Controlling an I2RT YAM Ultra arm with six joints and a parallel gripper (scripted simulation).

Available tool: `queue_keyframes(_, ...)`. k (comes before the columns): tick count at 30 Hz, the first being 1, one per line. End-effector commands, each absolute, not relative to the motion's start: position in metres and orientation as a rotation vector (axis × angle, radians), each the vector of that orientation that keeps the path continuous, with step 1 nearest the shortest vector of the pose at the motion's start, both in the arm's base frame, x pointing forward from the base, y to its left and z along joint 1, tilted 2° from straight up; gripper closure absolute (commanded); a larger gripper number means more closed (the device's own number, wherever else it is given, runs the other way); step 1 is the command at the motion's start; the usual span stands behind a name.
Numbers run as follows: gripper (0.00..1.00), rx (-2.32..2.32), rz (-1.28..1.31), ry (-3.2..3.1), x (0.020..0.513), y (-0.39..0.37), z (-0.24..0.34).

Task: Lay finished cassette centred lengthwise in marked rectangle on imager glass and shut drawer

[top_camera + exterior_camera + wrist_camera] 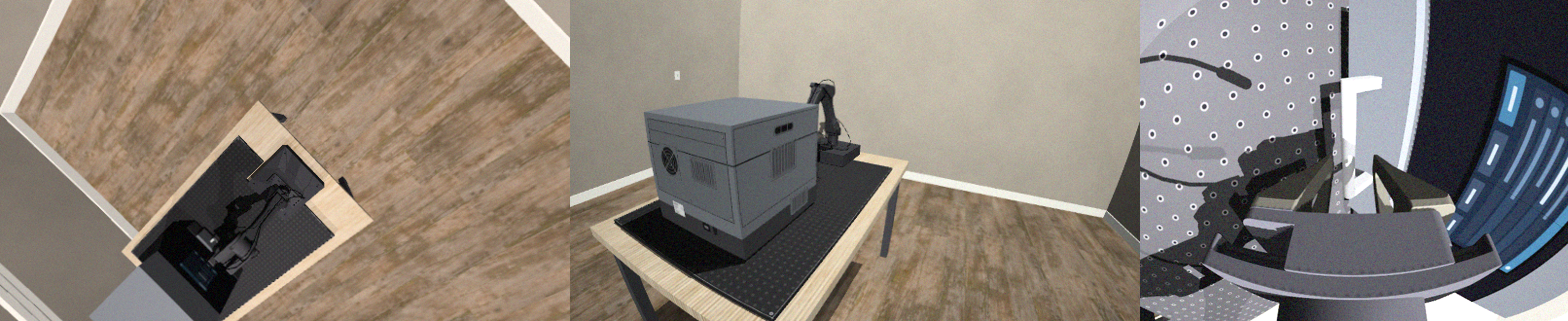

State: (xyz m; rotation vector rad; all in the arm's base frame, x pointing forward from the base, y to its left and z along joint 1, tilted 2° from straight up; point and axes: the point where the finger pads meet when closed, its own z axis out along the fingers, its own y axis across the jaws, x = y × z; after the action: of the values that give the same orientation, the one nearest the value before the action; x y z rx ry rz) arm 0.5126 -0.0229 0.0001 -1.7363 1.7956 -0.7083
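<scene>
The grey gel imager IM stands on the black perforated board, with its drawer out on the side facing the arm. The blue touchscreen is on IM's dark front; it also shows from above. I cannot make out FINISHED. I see no corner marks. A white bracket handle sticks out from the drawer's grey front panel. My gripper straddles this handle, one finger on each side, partly open with small gaps and not clamped on it. The exterior view hides the drawer behind IM.
The arm's base sits at the far end of the wooden table. IM fills the other end of the board. The arm's cable shadows fall on the board left of the handle.
</scene>
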Motion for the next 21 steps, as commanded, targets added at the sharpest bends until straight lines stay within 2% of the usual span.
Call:
queue_keyframes(1,0.65,-1.735,-0.686,1.806,0.504,-0.024,0.006)
queue_keyframes(21,0.65,-1.737,-0.689,1.807,0.487,-0.026,0.023)
